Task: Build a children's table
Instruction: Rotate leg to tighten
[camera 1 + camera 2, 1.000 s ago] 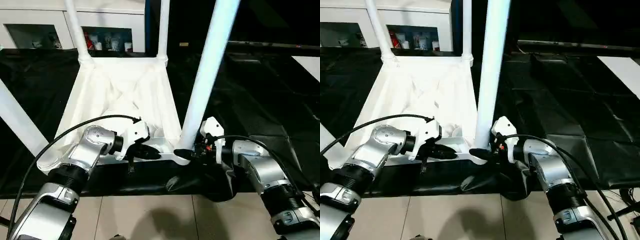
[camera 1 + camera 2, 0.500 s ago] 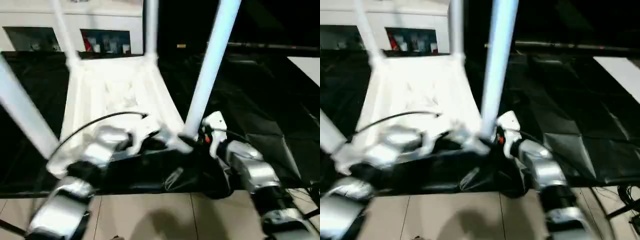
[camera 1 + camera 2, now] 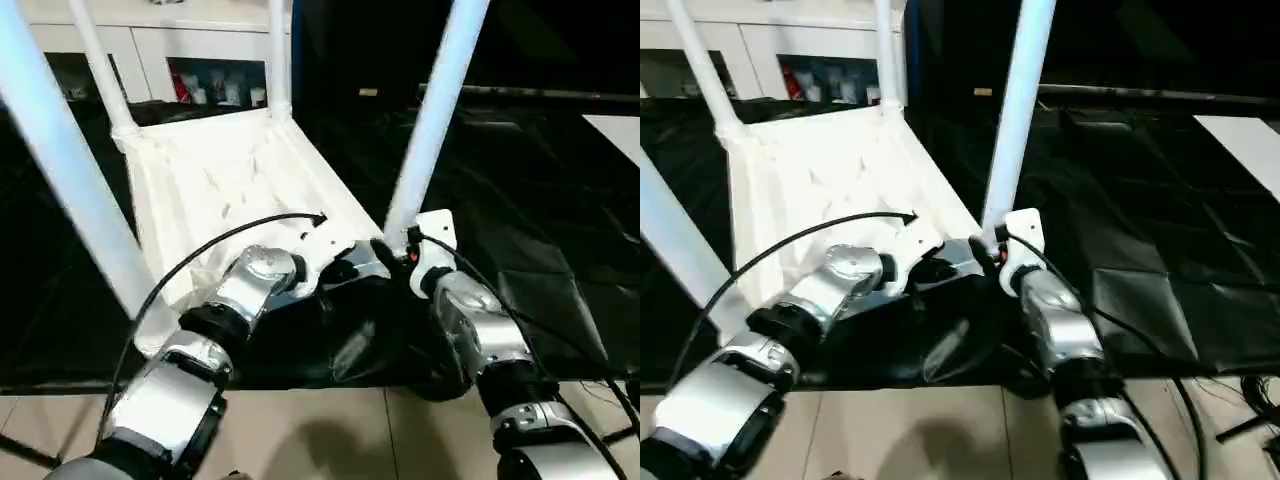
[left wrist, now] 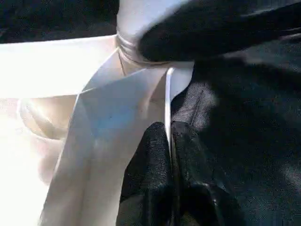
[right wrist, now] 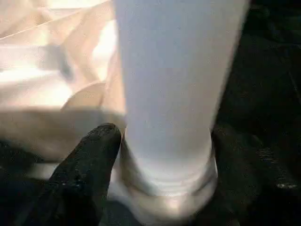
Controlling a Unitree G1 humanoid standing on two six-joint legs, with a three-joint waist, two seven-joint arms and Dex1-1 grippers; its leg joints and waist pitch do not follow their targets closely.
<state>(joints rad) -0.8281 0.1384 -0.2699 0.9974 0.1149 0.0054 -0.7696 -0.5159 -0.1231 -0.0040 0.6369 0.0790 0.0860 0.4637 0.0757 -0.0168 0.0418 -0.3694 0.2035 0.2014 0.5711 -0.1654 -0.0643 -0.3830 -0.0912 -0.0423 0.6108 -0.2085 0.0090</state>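
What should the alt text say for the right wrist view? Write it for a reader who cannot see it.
A white tubular leg stands in its corner socket, with the right end effector straddling its base, one black finger on each side. Behind it lies the ribbed white underside of the table top, over black sheeting.

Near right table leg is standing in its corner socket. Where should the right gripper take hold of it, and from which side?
Grip the near right leg low, just above its socket collar, coming from the robot's side. The tube is round and upright, so the right gripper can straddle it with a finger on either flank.
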